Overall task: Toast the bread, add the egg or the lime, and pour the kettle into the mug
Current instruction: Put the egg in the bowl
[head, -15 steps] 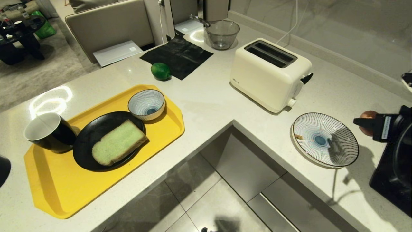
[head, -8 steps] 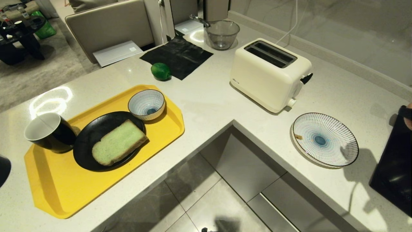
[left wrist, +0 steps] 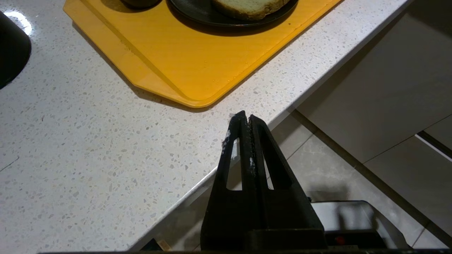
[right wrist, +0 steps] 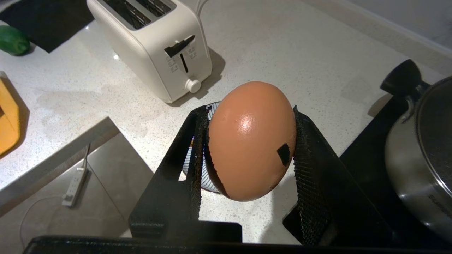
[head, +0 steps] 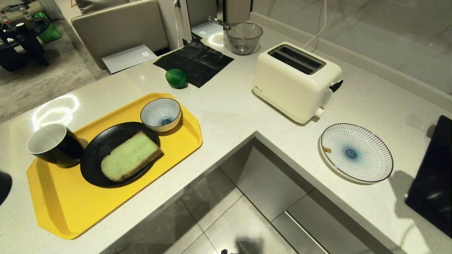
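Note:
My right gripper [right wrist: 249,113] is shut on the egg [right wrist: 251,141], a light-brown egg with a small dark mark. It hangs above the counter near the striped plate [head: 356,152] and is outside the head view. The bread [head: 130,156], pale green with a tan crust, lies on a black plate [head: 92,165] on the yellow tray [head: 70,208]. The black mug [head: 53,143] stands at the tray's left end. The lime [head: 176,78] rests by a black cloth [head: 194,60]. A black rounded body at the left edge looks like the kettle [head: 4,185]. My left gripper [left wrist: 245,118] is shut and empty over the counter's front edge.
A cream toaster [head: 296,79] with empty slots stands behind the striped plate. A striped bowl [head: 160,113] sits on the tray and a glass bowl [head: 243,37] at the back. A black hob [head: 432,183] with a steel pot [right wrist: 423,158] lies at the right. The counter is L-shaped, with floor in the inner corner.
My right gripper with the egg was at the head view's right edge beside the striped plate. It has drawn away to the right and out of that view. The left arm has not moved.

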